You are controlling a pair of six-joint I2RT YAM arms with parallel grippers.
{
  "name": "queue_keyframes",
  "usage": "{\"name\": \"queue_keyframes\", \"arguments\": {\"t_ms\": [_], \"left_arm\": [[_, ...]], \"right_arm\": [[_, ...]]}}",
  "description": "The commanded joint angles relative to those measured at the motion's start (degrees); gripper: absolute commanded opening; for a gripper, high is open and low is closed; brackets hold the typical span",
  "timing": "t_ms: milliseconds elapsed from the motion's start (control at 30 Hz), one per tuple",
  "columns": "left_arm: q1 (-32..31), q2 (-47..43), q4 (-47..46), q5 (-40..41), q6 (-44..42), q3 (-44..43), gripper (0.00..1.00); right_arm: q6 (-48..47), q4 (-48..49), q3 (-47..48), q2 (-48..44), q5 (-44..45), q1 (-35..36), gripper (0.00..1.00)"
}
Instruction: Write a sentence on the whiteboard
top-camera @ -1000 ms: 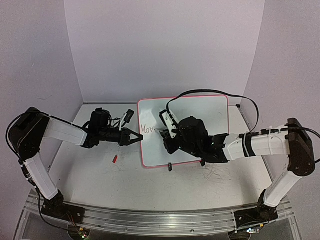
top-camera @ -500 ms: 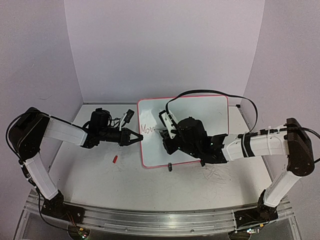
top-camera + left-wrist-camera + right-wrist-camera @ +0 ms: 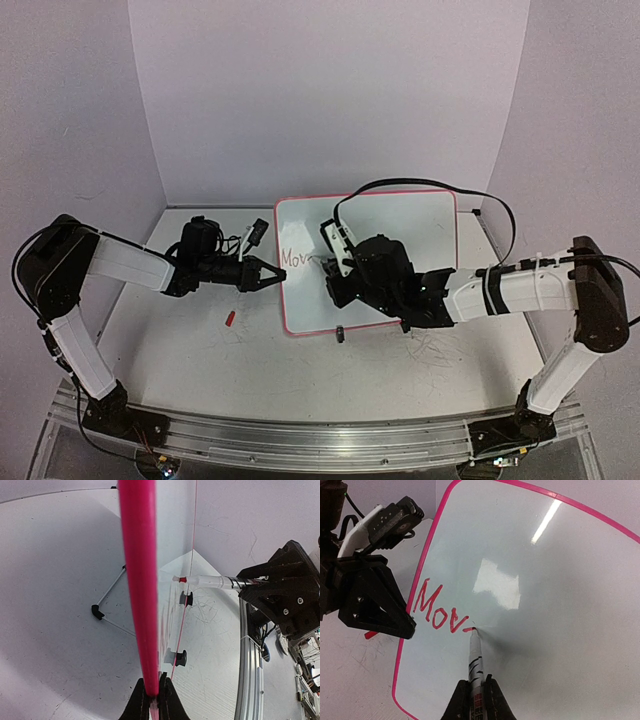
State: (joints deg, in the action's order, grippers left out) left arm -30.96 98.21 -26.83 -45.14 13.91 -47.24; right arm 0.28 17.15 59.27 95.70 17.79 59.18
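The whiteboard (image 3: 400, 240) lies mid-table, a glossy white panel with a thin red rim (image 3: 137, 580). My left gripper (image 3: 272, 275) is shut on its left rim, seen edge-on in the left wrist view (image 3: 152, 700). My right gripper (image 3: 476, 700) is shut on a white marker (image 3: 475, 657), whose red tip touches the board. The sentence (image 3: 440, 611) reads "Mov" in red, with a short fresh stroke at the tip. From above, the lettering (image 3: 296, 258) sits near the board's left edge, and the right gripper (image 3: 335, 272) hovers just right of it.
A small red marker cap (image 3: 229, 319) lies on the table left of the board. Two black clip feet (image 3: 183, 657) stand along the board's near edge. Grey scribbles (image 3: 440, 345) mark the table at the right. Purple walls close in the back and sides.
The right gripper with the marker has edged slightly right along the board. The left arm and the whiteboard have stayed put.
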Motion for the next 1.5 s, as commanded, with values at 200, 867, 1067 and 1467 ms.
{"name": "queue_keyframes", "arguments": {"t_ms": [200,867,1067,1467], "left_arm": [[-0.4,-1.6,0.8,1.1,-2.0,-1.5,0.00],[-0.4,-1.6,0.9,1.1,-2.2,-1.5,0.00],[-0.4,-1.7,0.9,1.2,-2.2,-1.4,0.00],[-0.4,-1.8,1.0,1.3,-2.2,-1.5,0.00]], "right_arm": [[0.8,2.4,1.9,0.1,2.8,-0.4,0.00],[1.3,1.6,3.2,1.9,0.1,-0.4,0.00],[2.0,1.0,2.3,1.5,-0.6,-0.4,0.00],[3.3,0.2,0.8,1.0,-1.3,-0.3,0.00]]}}
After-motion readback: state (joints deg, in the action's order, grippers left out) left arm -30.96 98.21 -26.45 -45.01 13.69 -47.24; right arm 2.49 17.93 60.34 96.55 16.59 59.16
